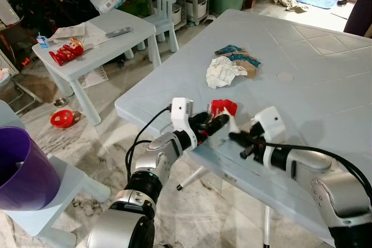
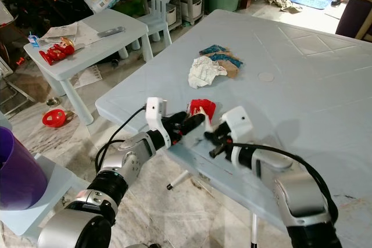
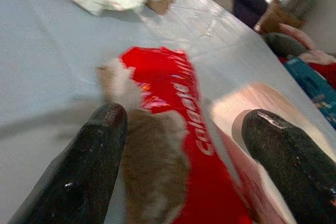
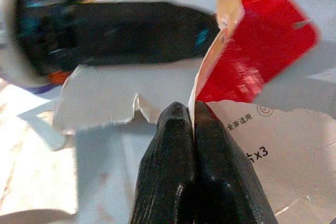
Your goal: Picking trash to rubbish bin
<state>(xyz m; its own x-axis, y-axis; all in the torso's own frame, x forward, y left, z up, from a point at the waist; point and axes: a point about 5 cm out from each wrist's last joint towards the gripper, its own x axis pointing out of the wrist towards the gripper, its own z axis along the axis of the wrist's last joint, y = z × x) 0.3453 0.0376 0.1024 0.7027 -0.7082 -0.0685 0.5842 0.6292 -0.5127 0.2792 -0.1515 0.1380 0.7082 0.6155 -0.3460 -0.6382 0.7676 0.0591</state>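
Pinching torn red toothpaste box at table edge with right gripper clamped; left gripper spread wide around it. Crumpled paper, wrappers uncollected; nothing binned yet.

The right gripper is pinching the thin edge of a torn red-and-white carton, its two black fingers pressing tightly together on the cardboard. Beyond the carton, a blurred black gripper finger is lying across the white table.
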